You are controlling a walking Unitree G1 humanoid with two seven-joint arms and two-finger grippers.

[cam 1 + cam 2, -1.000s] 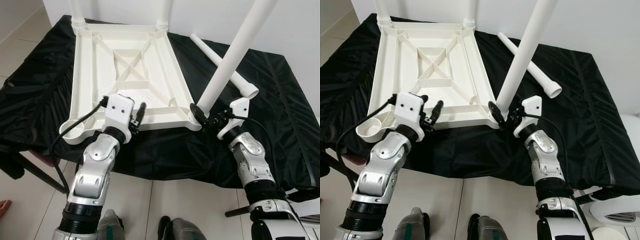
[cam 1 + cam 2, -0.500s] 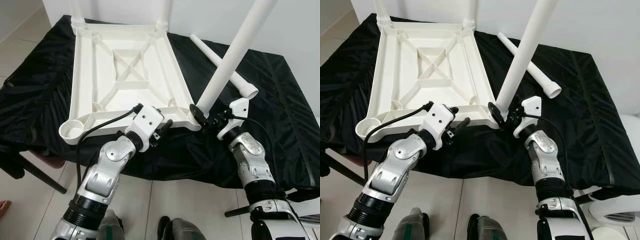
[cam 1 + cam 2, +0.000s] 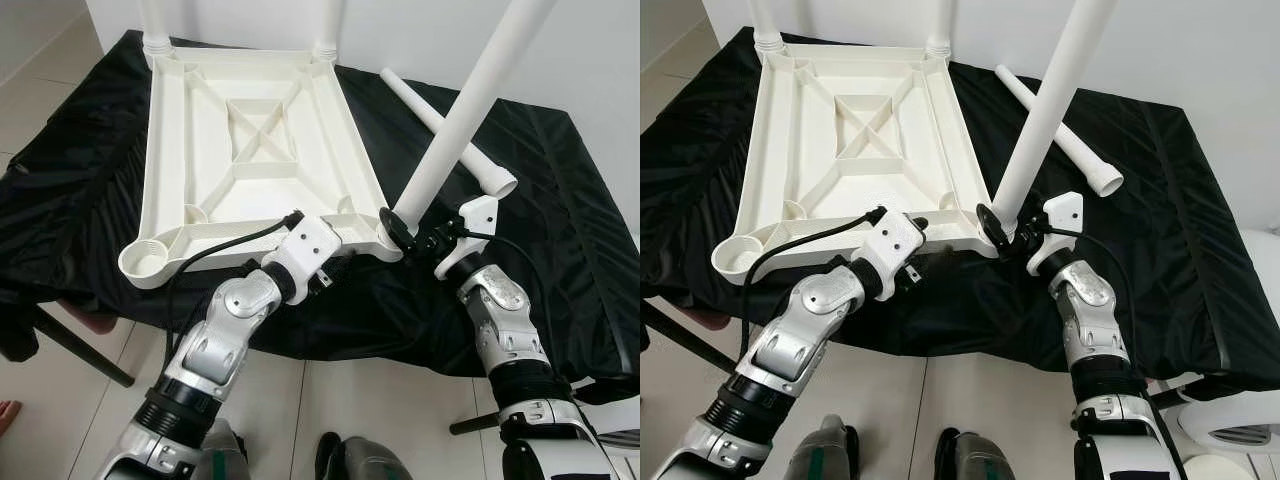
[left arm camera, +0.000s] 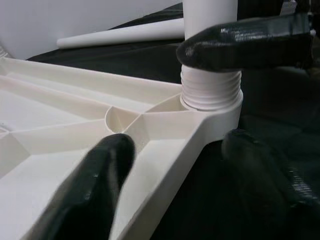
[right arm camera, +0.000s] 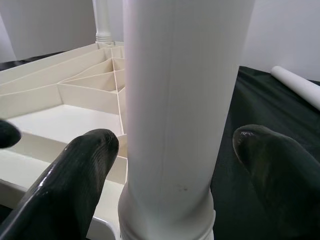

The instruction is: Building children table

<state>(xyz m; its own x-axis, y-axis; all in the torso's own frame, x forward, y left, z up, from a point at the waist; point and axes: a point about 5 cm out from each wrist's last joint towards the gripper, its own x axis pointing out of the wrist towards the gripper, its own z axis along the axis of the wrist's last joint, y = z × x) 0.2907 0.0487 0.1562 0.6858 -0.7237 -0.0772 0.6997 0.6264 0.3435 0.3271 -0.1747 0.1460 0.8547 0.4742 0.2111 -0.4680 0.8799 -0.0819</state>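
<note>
A white table top [image 3: 250, 150] lies upside down on a black cloth, with two white legs [image 3: 155, 20] standing at its far corners. My right gripper [image 3: 405, 232] is open around a third leg [image 3: 465, 110] just above its base. This leg leans to the right in the near right corner socket, with its threaded end [image 4: 210, 90] still showing. My left gripper [image 3: 335, 268] is open and straddles the near rim beside that corner, one finger [image 4: 100, 185] inside and one outside. A loose leg [image 3: 408, 95] lies on the cloth behind. The near left socket [image 3: 143, 263] holds nothing.
The black cloth [image 3: 80, 180] covers a low table and hangs over its front edge. Below it are pale floor tiles and my own feet. A dark strut [image 3: 70, 345] slants under the left side. A white rounded object [image 3: 1240, 420] sits at the lower right.
My left gripper has slid right along the near rim, from left of the middle to the near right corner. The right gripper and its leg have not moved.
</note>
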